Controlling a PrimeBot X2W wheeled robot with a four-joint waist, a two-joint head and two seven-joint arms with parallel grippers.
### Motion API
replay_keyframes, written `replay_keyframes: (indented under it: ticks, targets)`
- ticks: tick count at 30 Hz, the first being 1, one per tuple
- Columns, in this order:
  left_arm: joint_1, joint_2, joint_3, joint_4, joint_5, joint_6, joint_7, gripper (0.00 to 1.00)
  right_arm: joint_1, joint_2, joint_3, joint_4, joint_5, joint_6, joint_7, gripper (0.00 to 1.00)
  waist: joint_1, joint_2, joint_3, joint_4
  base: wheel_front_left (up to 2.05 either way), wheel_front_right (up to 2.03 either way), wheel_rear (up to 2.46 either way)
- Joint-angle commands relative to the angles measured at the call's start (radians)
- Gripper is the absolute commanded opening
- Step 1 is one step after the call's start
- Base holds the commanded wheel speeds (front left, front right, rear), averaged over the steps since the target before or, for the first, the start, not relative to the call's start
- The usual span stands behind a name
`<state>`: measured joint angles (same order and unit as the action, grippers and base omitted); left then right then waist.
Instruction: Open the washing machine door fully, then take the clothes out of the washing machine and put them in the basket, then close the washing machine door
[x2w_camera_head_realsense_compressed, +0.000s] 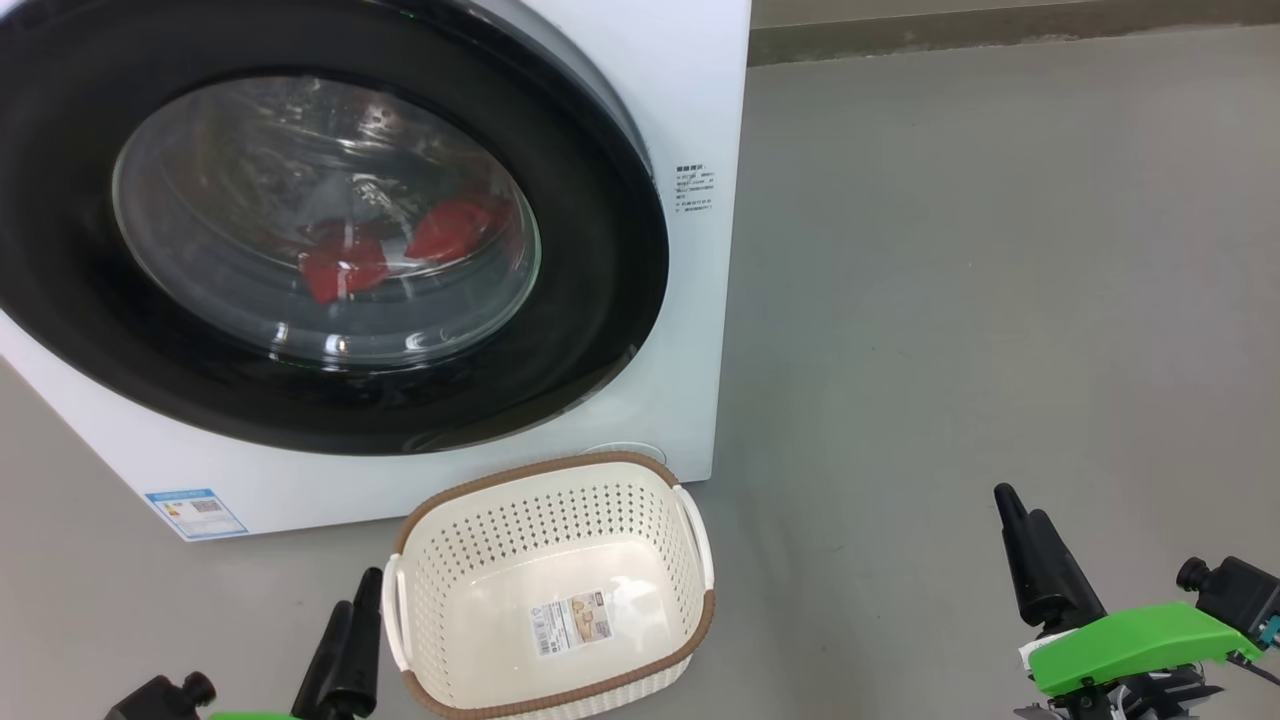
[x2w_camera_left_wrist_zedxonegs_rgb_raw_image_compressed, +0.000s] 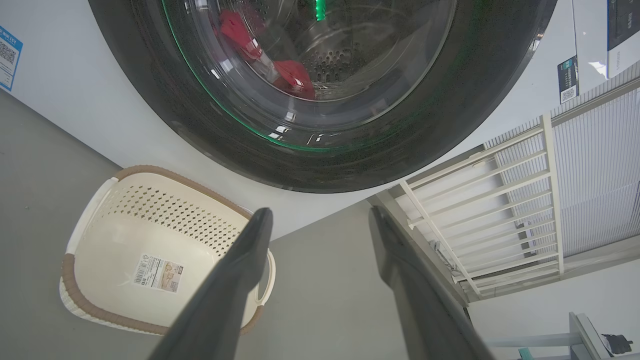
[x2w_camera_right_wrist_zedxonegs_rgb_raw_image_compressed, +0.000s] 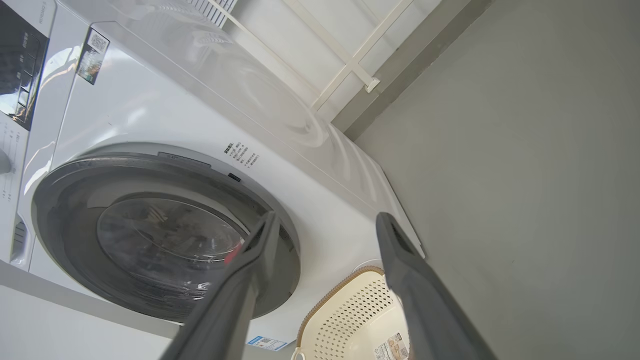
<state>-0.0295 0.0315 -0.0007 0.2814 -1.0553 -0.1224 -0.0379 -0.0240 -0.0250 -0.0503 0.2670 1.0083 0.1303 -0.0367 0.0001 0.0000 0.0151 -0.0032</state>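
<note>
Round door (x2w_camera_head_realsense_compressed: 620, 250), black rim, shut on white front-loading washing machine (x2w_camera_head_realsense_compressed: 690, 80), glass facing me; red clothes (x2w_camera_head_realsense_compressed: 345, 265) behind it. Cream perforated basket (x2w_camera_head_realsense_compressed: 560, 470), brown rim, mouth up, just before machine. Grey floor (x2w_camera_head_realsense_compressed: 1000, 250) open rightward. Right wrist view adds dark control panel (x2w_camera_right_wrist_zedxonegs_rgb_raw_image_compressed: 20, 65); left wrist view, white railing (x2w_camera_left_wrist_zedxonegs_rgb_raw_image_compressed: 552, 175). My left gripper (x2w_camera_head_realsense_compressed: 356, 590) beside basket, right gripper (x2w_camera_head_realsense_compressed: 1020, 503) well apart; both released.

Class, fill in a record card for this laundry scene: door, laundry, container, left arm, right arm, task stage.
Door: washing machine door closed on the washing machine
Laundry: red clothes inside, seen through the door
Container: basket empty, on the floor before the machine
Left arm: left gripper open, empty, beside the basket
Right arm: right gripper open, empty, over the floor
Stage: nothing begun yet
</note>
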Motion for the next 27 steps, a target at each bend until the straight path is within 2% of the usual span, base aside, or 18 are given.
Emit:
replay_keyframes:
  ticks: [1, 27]
  targets:
    - [-0.039, 0.013, 0.008, -0.026, 0.032, -0.004, -0.011, 1.0, -0.04, -0.01, 0.013, -0.031, -0.037, 0.0, -0.014, 1.0, -0.0001, 0.0, 0.001, -0.001, 0.0, 0.0, 0.0]
    - [-0.061, 0.015, 0.006, -0.06, 0.317, -0.006, -0.088, 1.0, -0.049, -0.015, 0.051, -0.079, -0.344, 0.0, -0.09, 1.0, -0.0001, 0.0, 0.016, 0.004, 0.0, 0.0, 0.0]
